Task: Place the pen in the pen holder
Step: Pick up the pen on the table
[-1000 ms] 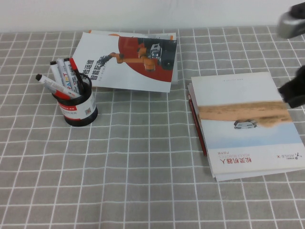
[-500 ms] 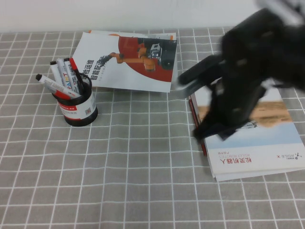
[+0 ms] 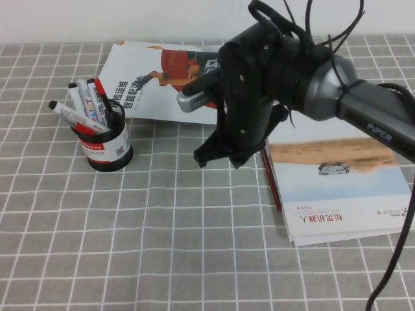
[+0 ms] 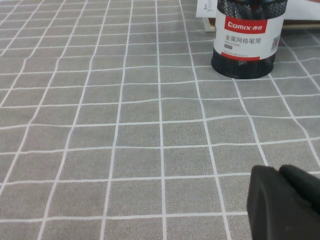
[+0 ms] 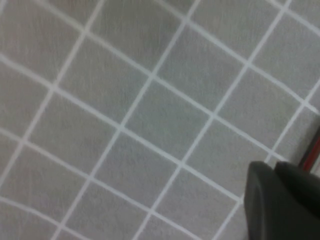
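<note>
The right claw [image 3: 217, 157] hung shut and empty just left of the pen [image 3: 268, 173], which lay tight against the booklet [image 3: 337, 188], far from the pen holder [image 3: 107, 141]. Shut, it might only push the pen. The left claw [image 4: 286, 202] looked shut near the table [image 4: 125, 150].

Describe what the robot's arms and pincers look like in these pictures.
The right arm is bulky, with black joint housings and a glossy dark grey link lettered PIPER in white. Thin black cables loop above it, and a silver-grey box sits on its wrist. The right pincer is matte black and angular. Of the left pincer, only rounded matte black fingertips show, in its wrist view.
</note>
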